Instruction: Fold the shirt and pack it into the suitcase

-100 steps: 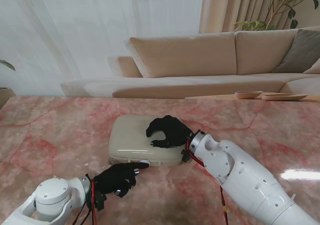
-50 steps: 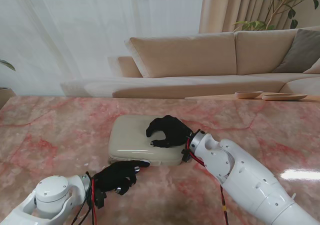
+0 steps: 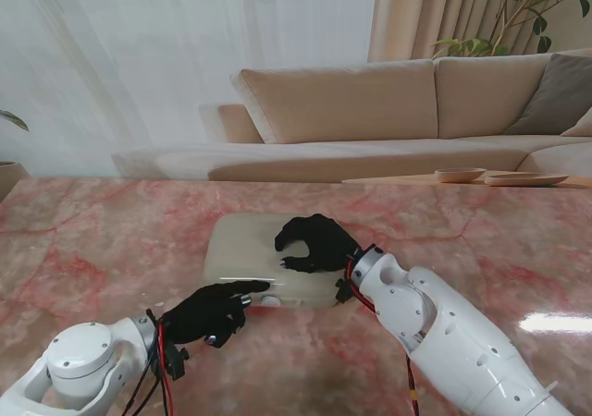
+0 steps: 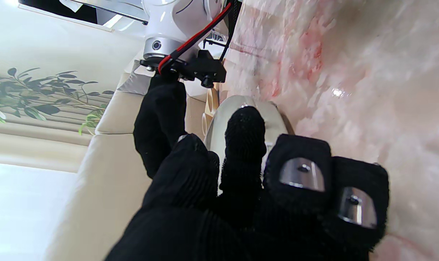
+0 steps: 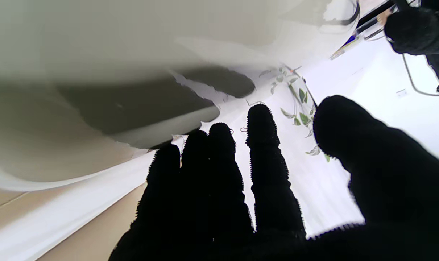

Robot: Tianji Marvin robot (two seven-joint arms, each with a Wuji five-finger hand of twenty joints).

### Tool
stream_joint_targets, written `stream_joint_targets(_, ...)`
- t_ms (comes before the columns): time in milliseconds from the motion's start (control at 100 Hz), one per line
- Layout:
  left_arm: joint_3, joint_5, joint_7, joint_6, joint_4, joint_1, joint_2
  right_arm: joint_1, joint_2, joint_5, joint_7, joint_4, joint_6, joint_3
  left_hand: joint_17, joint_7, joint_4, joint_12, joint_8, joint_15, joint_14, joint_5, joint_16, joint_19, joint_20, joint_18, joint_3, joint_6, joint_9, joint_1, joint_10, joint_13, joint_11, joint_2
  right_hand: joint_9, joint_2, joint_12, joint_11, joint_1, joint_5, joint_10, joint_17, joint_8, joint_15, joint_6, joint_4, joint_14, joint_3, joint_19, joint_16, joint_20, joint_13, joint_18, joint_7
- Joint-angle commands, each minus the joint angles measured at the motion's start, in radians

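The cream hard-shell suitcase [image 3: 242, 250] lies in the middle of the pink marble table [image 3: 83, 240]; its outline is blurred and its near edge lies flat. My right hand [image 3: 314, 243] rests on top of the lid at its right side with curled, spread fingers, holding nothing. My left hand [image 3: 211, 310] is at the suitcase's near edge, its index finger stretched out against the rim and its other fingers curled. In the left wrist view the suitcase [image 4: 241, 103] shows just past the fingertips. The right wrist view shows the blurred shell [image 5: 96, 54]. No shirt is in view.
A beige sofa [image 3: 370, 102] stands behind the table. Shallow wooden dishes [image 3: 460, 175] sit at the far right on a ledge. A potted plant [image 3: 518, 9] stands at the back right. Bare marble lies on both sides of the suitcase.
My left hand has risen at the suitcase's near edge. The suitcase has gone blurry and its near edge has stayed down. My right hand has barely shifted.
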Motion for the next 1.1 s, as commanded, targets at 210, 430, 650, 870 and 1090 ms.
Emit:
stream_joint_targets(210, -0.068, 0.054, 0.061, -0.014, -0.094, 0.049, 0.002, -0.07, -0.013, 0.018, -0.044, -0.096, 0.135, 0.071, -0.001, 0.009, 0.016, 0.01, 0.012, 0.039, 0.013, 0.009, 0.002, 0.199, 0.003, -0.057, -0.027, 0.004, 0.016, -0.042, 0.01, 0.012, -0.024, -0.012, 0.008, -0.008, 0.008, -0.003, -0.051, 0.007, 0.04, 0.058, -0.001, 0.053, -0.005, -0.043, 0.092, 0.012, 0.119, 0.024, 0.032, 0.061, 0.15, 0.001)
stream_joint_targets(430, -0.103, 0.081, 0.157, -0.022, -0.142, 0.071, -0.014, -0.096, -0.027, 0.062, -0.072, -0.146, 0.207, 0.112, -0.088, 0.033, 0.016, 0.0, 0.028, -0.044, 0.068, 0.023, 0.039, 0.108, 0.087, -0.011, -0.022, 0.023, -0.011, -0.05, 0.037, -0.046, -0.096, -0.011, 0.009, -0.01, 0.007, -0.005, -0.049, 0.009, 0.038, 0.06, -0.001, 0.052, -0.007, -0.044, 0.089, 0.012, 0.12, 0.023, 0.032, 0.066, 0.15, 0.0)
stream_joint_targets(650, -0.123, 0.123, 0.297, -0.041, -0.175, 0.084, -0.04, -0.136, -0.029, 0.047, -0.096, -0.189, 0.252, 0.168, -0.227, 0.054, 0.015, -0.036, 0.04, -0.17, 0.129, 0.036, 0.061, -0.039, 0.189, 0.048, -0.025, 0.046, -0.067, -0.075, 0.095, -0.146, -0.221, -0.016, 0.01, -0.004, 0.004, -0.012, -0.045, 0.006, 0.039, 0.06, -0.002, 0.046, -0.006, -0.045, 0.09, 0.0, 0.121, 0.02, 0.031, 0.069, 0.15, -0.005)
stream_joint_targets(870, -0.128, 0.243, 0.427, -0.074, -0.196, 0.086, -0.058, -0.179, -0.031, 0.041, -0.118, -0.226, 0.299, 0.236, -0.508, 0.056, 0.01, -0.129, 0.073, -0.488, 0.18, 0.044, 0.03, -0.334, 0.216, 0.104, -0.029, 0.058, -0.184, -0.129, 0.113, -0.359, -0.441, -0.015, 0.01, 0.007, 0.001, -0.024, -0.038, 0.005, 0.047, 0.06, -0.005, 0.036, 0.004, -0.043, 0.096, -0.023, 0.119, 0.019, 0.029, 0.07, 0.155, -0.017)
stream_joint_targets(1090, -0.113, 0.339, 0.535, -0.097, -0.183, 0.07, -0.074, -0.216, -0.037, 0.074, -0.132, -0.241, 0.334, 0.293, -0.767, 0.047, 0.002, -0.244, 0.117, -0.852, 0.172, 0.075, -0.137, -0.639, -0.035, 0.135, -0.035, 0.057, -0.303, -0.181, 0.131, -0.567, -0.637, -0.012, 0.014, 0.014, -0.001, -0.039, -0.033, 0.007, 0.058, 0.058, -0.008, 0.028, 0.015, -0.04, 0.11, -0.046, 0.114, 0.021, 0.028, 0.072, 0.165, -0.038)
